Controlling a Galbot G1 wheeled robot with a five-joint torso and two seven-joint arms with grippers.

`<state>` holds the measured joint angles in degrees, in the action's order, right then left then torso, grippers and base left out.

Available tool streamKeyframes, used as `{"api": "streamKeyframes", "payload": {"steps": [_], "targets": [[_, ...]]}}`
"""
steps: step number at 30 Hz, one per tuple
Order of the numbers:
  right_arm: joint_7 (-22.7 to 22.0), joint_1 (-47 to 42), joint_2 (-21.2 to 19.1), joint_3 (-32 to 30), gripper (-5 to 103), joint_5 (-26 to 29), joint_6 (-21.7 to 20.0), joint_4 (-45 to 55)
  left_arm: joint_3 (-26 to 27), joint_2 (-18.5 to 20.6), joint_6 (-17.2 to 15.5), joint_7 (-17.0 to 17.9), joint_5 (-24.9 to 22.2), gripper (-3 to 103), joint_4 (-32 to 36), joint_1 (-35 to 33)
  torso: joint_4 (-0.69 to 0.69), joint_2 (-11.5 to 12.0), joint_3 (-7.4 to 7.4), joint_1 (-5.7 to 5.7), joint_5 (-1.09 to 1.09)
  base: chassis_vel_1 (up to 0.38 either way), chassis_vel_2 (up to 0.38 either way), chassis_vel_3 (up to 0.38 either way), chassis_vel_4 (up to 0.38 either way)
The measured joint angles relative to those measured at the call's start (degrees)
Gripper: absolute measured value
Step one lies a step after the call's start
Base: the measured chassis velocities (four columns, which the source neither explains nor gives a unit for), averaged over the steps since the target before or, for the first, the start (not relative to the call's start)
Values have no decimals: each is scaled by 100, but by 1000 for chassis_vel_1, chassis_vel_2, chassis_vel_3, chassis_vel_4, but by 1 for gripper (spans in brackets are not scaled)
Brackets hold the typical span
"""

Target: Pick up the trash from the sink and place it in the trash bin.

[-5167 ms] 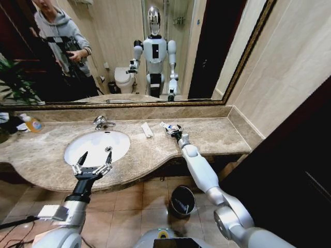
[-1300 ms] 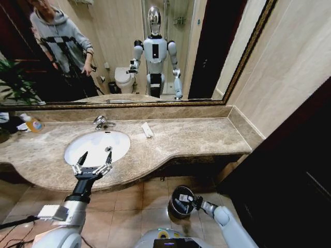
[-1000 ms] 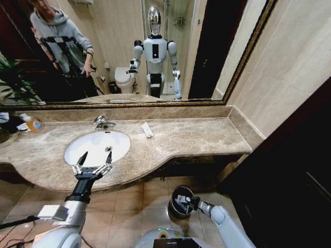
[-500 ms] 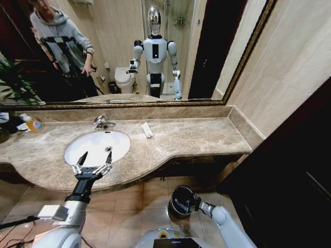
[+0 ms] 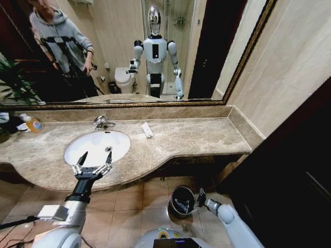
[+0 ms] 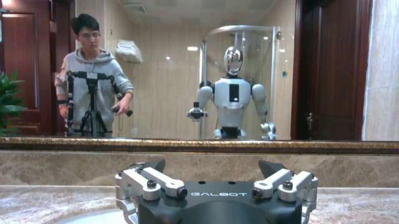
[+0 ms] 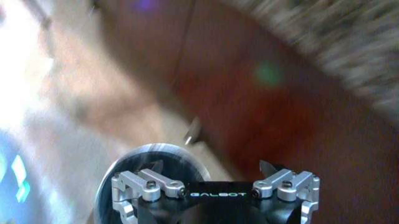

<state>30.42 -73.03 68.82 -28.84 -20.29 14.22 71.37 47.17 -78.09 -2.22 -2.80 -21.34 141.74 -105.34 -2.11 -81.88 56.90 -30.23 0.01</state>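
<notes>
The white oval sink [image 5: 93,142] is set in the marble counter with a chrome faucet [image 5: 102,122] behind it. A flat white packet [image 5: 147,129] lies on the counter to the right of the basin. My left gripper [image 5: 93,161] hovers open over the basin's front rim, holding nothing; the left wrist view has the same gripper [image 6: 212,167] facing the mirror. On the floor below the counter stands the black trash bin [image 5: 181,201]. My right gripper [image 5: 199,198] is just to its right, open and empty. The right wrist view puts the bin's shiny rim [image 7: 156,151] under that gripper [image 7: 212,168].
An orange-yellow soap bottle [image 5: 33,124] stands at the counter's far left beside a plant [image 5: 13,77]. A mirror [image 5: 129,51] spans the wall behind. Dark wood panelling [image 5: 289,170] closes off the right side. The floor is tiled [image 5: 145,199] around the bin.
Five seconds ago my right gripper was at a white-blue wrapper on the counter; that wrapper is gone from there. In the last second the gripper shifted from over the bin to its right.
</notes>
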Motion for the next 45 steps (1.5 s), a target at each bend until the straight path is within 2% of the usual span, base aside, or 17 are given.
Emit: {"api": "streamKeyframes", "payload": {"steps": [3, 4, 5, 7, 8, 10, 12, 16, 23, 29, 31, 33, 37, 40, 42, 43, 45], "targets": [[-65, -457, -93, -349, 100, 1167, -227, 814, 0, 0, 0, 0, 0, 100, 0, 0, 0, 0, 0, 0, 1, 0, 0, 0, 0], [-65, -457, -93, -349, 100, 1167, -227, 814, 0, 0, 0, 0, 0, 100, 0, 0, 0, 0, 0, 0, 1, 0, 0, 0, 0], [-197, -737, -150, -615, 100, 1786, -341, 1318, 0, 0, 0, 0, 0, 100, 0, 0, 1, 0, 0, 0, -3, 0, 0, 0, 0], [-409, -1094, -169, -966, 100, 2379, -489, 1977, 0, 0, 0, 0, 0, 100, 0, 0, 1, 0, 0, 1, -1, 0, 0, 0, 0], [-409, -1094, -169, -966, 100, 2379, -489, 1977, 0, 0, 0, 0, 0, 100, 0, 0, 1, 0, 0, 1, -1, 0, 0, 0, 0], [-660, -1427, -165, -1347, 100, 2929, -643, 2677, 0, 0, 0, 0, 0, 100, 0, 0, 1, 0, 0, 1, -4, 0, 0, 0, 0], [-704, -1481, -161, -1403, 100, 3005, -656, 2785, 0, 0, 0, 0, 0, 100, 0, 0, 1, 0, 0, 1, -2, 0, 0, 0, 0], [-992, -2290, -127, -1980, 100, 3682, -782, 4093, 0, 0, 0, 1, 0, 100, 0, 0, 1, -1, 0, 1, -3, 0, 0, 0, 0], [-1075, -2460, -144, -2031, 100, 3884, -836, 4712, 0, 0, 0, 0, 0, 100, 0, 0, 2, -1, 0, 1, -1, 0, 0, 0, 0], [-1001, -1473, -303, -1448, 100, 3728, -1313, 4810, 0, 0, 0, 0, 0, 100, 0, 0, -2, 0, 0, 0, -2, 0, 0, 0, 0], [-959, -933, -328, -1068, 100, 3661, -1494, 4519, 0, 0, 0, 0, 0, 100, 0, 0, -2, 0, 1, -1, 0, 0, 0, 0, 0], [-958, -818, -341, -964, 100, 3652, -1523, 4437, 0, 0, 0, 0, 0, 100, 0, 0, 0, 0, 1, -1, -1, 0, 0, 0, 0], [-982, -53, -411, -191, 100, 3547, -1647, 3991, 0, 0, 0, 0, 0, 100, 0, 0, 1, 0, 1, -1, 0, 0, 0, 0, 0], [-1002, 323, -410, 252, 100, 3398, -1647, 3767, 0, 0, 0, 0, 0, 100, 0, 0, 0, 0, 1, -1, -2, 0, 0, 0, 0], [-1039, 758, -408, 806, 100, 3290, -1634, 3491, 1, 0, 0, 1, 0, 100, 0, 0, 0, 0, 1, -1, -1, 0, 0, 0, 0], [-1039, 758, -408, 806, 100, 3290, -1634, 3491, 1, 0, 0, 1, 0, 100, 0, 0, 0, 0, 1, -1, -1, 0, 0, 0, 0], [-1101, 1172, -359, 1285, 100, 3166, -1498, 3136, 0, 0, 0, 0, 0, 100, 0, 0, 0, 0, 1, -1, -3, 0, 0, 0, 0]]}}
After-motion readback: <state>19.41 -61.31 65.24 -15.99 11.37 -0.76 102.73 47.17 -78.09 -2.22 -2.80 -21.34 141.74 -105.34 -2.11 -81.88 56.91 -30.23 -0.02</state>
